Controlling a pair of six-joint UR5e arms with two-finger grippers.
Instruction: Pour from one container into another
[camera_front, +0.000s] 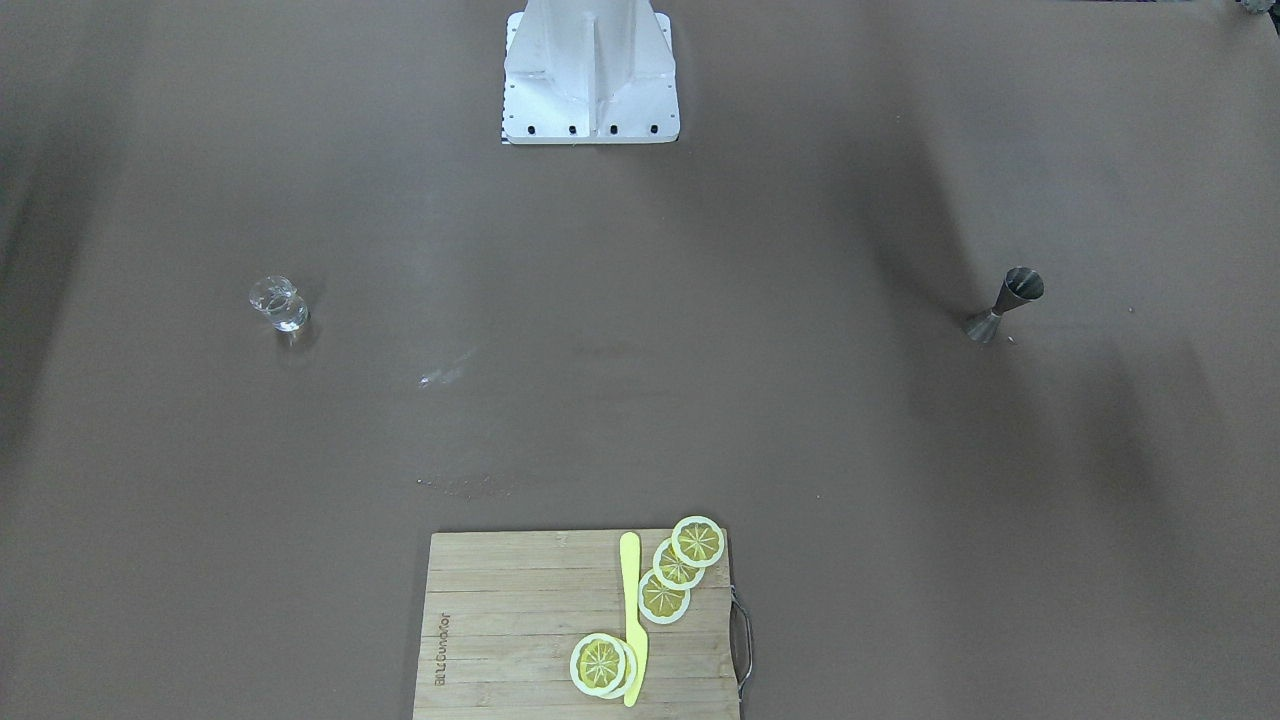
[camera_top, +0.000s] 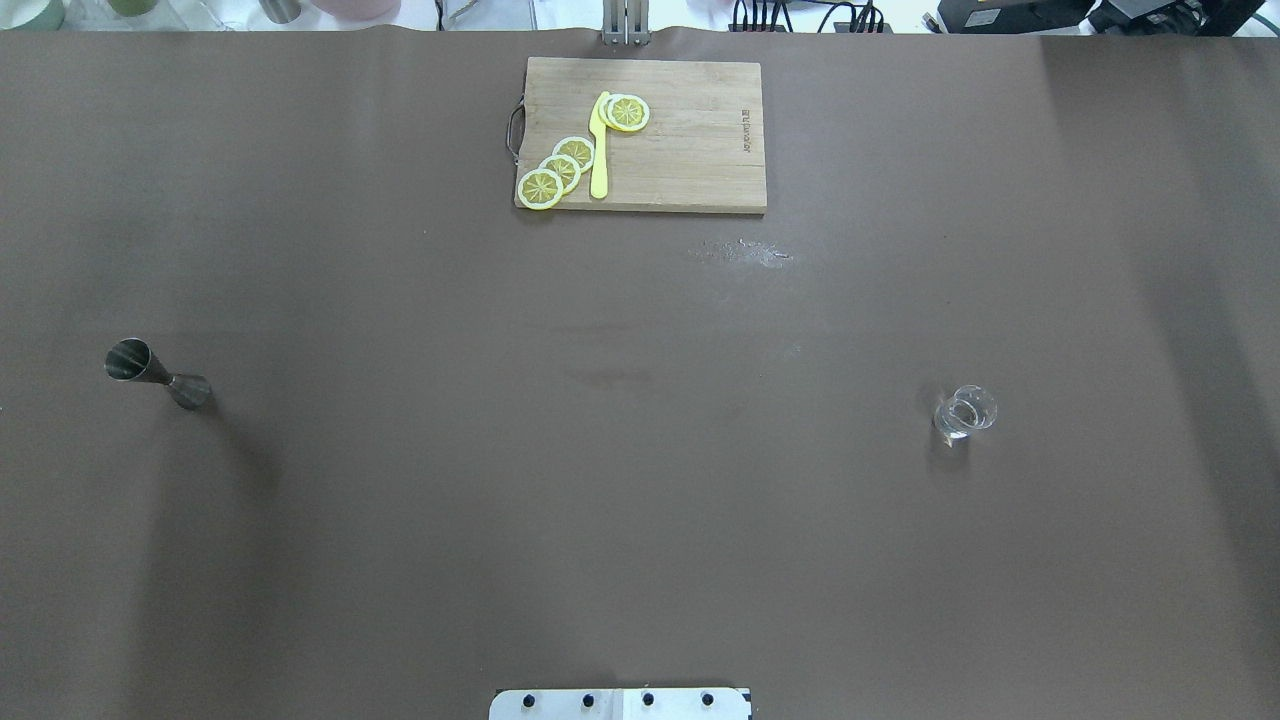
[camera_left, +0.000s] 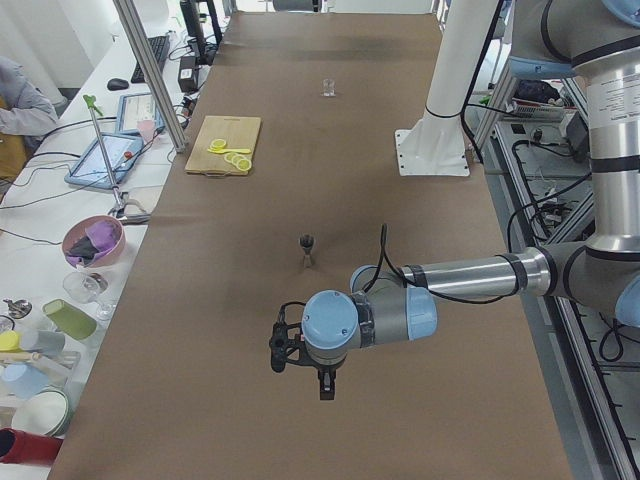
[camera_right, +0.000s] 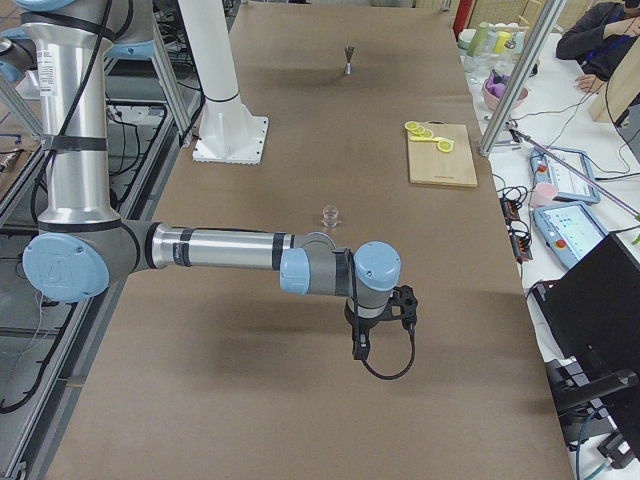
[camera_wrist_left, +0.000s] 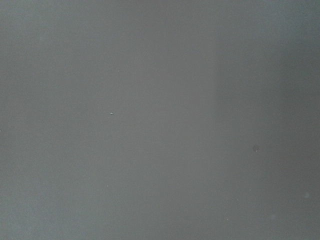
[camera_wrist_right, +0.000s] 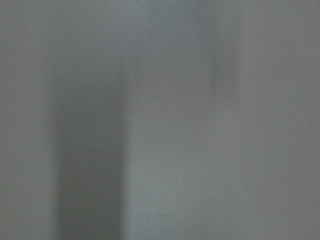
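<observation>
A dull grey hourglass metal jigger (camera_top: 158, 376) stands at nine o'clock, a small clear glass tumbler (camera_top: 965, 413) at three. For the left gripper (camera_left: 324, 388) and the right gripper (camera_right: 359, 348), I cannot tell the finger spread.

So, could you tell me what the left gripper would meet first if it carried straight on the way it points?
It points down, so the left gripper would most likely meet bare table; its wrist view shows only table. The jigger stands apart, off that line.

jigger (camera_front: 1003, 304): dull grey metal | tumbler (camera_front: 279, 304): clear glossy glass | board (camera_front: 500, 600): pale wood | table (camera_front: 640, 400): matt brown
</observation>
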